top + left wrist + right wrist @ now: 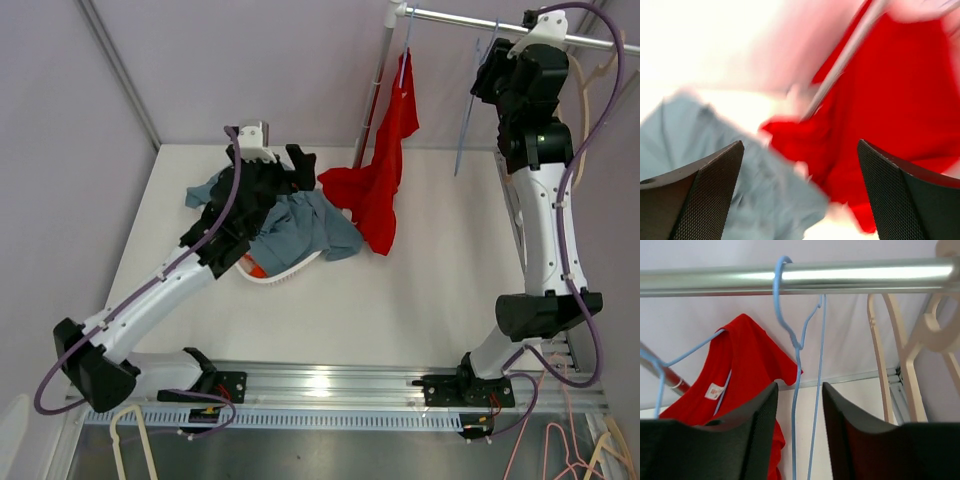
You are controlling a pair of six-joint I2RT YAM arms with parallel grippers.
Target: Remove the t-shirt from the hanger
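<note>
The red t-shirt (388,170) hangs from a blue hanger (407,45) on the rail (480,20). Its bottom lies on the desk (440,290). The left tool (800,147) is wide and holds nothing, right next to the shirt. The right tool (799,390) is partly apart around an empty hanger (797,347), not squeezing it. The left wrist picture is blurry. Bare desk lies right of the shirt.

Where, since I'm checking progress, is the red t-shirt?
Top view, back centre: the red t-shirt hangs on a blue hanger from the rail, its lower end resting on the table beside the grey-blue garment.
</note>
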